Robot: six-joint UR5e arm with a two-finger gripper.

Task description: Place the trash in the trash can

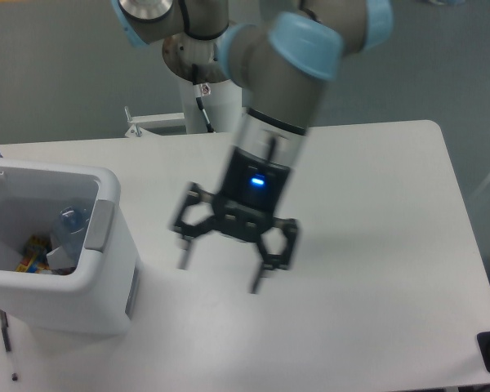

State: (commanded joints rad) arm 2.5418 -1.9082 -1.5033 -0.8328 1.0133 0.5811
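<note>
Gripper (220, 276) over mid-table (367, 204), fingers spread wide and holding nothing, well apart from the bin (106, 278) at the left edge, where the bottle (70, 222) lies inside among colourful bits.

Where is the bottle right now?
The bottle lies inside the trash can at the table's left edge, against its right wall, well left of the open hand.

White table (376, 204) with rounded corners fills most of view. Grey floor (57, 73) behind it. White pedestal column (216, 110) and metal bracket (151, 122) at table's far edge.
</note>
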